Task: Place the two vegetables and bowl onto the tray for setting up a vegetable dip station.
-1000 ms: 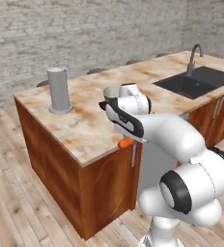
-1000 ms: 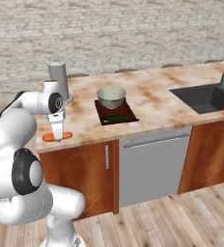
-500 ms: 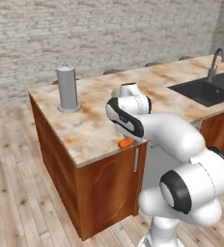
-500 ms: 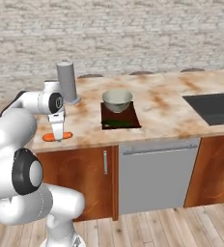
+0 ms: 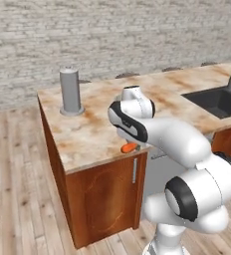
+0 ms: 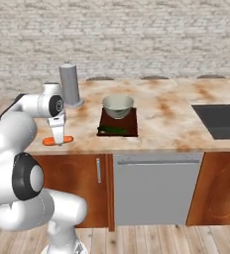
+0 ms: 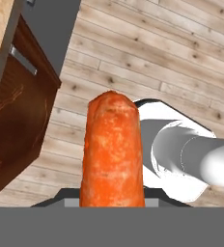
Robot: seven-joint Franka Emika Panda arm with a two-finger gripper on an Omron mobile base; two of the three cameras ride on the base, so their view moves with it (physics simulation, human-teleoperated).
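Pincer: the pincer (image 6: 59, 140) points down at the near desk edge, pinching the carrot (image 6: 57, 141), which fills the middle of the hand view (image 7: 113, 152).
Carrot: orange, held level in the air in front of the desk (image 6: 161, 134), left of the tray and well apart from it; seen also under the arm (image 5: 129, 147).
Tray: the dark tray (image 6: 131, 130) lies mid-desk, holding two things.
On tray, near: a green vegetable (image 6: 113, 130) lying along its front edge.
On tray, far: the bowl (image 6: 118, 106), upright at the back end.
Cylinder: a grey cylinder (image 6: 70, 84) stands behind, toward the far left.
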